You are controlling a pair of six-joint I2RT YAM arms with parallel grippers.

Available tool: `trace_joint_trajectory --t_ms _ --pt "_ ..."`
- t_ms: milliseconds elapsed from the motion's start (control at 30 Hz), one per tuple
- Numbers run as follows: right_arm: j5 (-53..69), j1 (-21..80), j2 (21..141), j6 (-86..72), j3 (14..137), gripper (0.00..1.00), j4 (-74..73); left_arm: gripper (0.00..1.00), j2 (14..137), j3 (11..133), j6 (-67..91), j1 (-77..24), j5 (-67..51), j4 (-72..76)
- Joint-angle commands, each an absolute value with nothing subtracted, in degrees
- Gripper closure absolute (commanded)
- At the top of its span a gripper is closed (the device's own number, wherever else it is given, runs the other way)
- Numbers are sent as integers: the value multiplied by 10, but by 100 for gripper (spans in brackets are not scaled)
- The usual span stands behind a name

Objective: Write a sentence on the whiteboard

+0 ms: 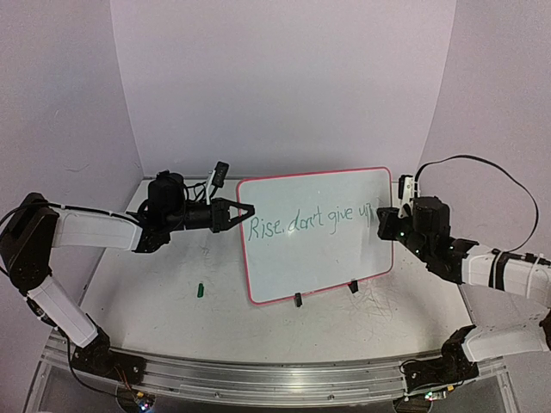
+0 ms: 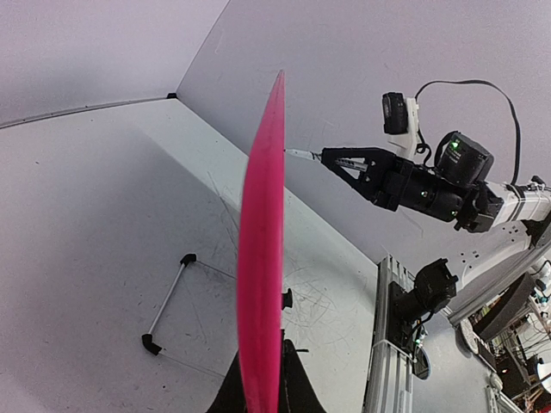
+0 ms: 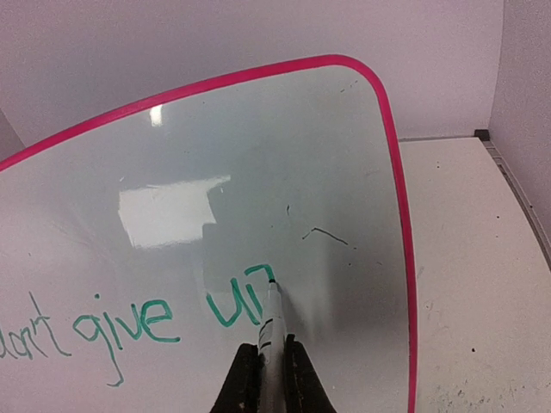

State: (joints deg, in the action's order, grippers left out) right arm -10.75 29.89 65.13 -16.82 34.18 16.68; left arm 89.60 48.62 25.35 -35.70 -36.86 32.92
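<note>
Whiteboard (image 1: 314,258) stands upright on table (image 1: 155,288), long axis left-right. Left gripper (image 1: 246,210) clamped on its left edge. Right gripper (image 3: 272,379) pinches marker (image 3: 271,320), tip touching the board at "up" (near the right frame, little room rightward).

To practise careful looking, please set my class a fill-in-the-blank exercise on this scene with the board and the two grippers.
The writing on the whiteboard is ____.
Its first word is ____.
The left gripper clamps the whiteboard's edge while the right gripper holds a ____ against it.
A small cap lies on the ____.
Missing words: green; Rise; marker; table.
</note>
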Motion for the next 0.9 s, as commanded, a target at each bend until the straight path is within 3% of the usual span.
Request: trace_joint_trajectory --t_ms 0,300,600,867 --pt "-89 296 642 -177 331 100 165 100 874 485 209 -347 -315 308" --pt "-42 296 637 -181 333 100 185 100 875 487 211 -347 -313 308" --pt "-140 293 578 -198 317 100 130 100 872 482 209 -347 -311 307" --pt "-103 277 588 -191 308 100 144 100 874 483 208 -346 -312 307"
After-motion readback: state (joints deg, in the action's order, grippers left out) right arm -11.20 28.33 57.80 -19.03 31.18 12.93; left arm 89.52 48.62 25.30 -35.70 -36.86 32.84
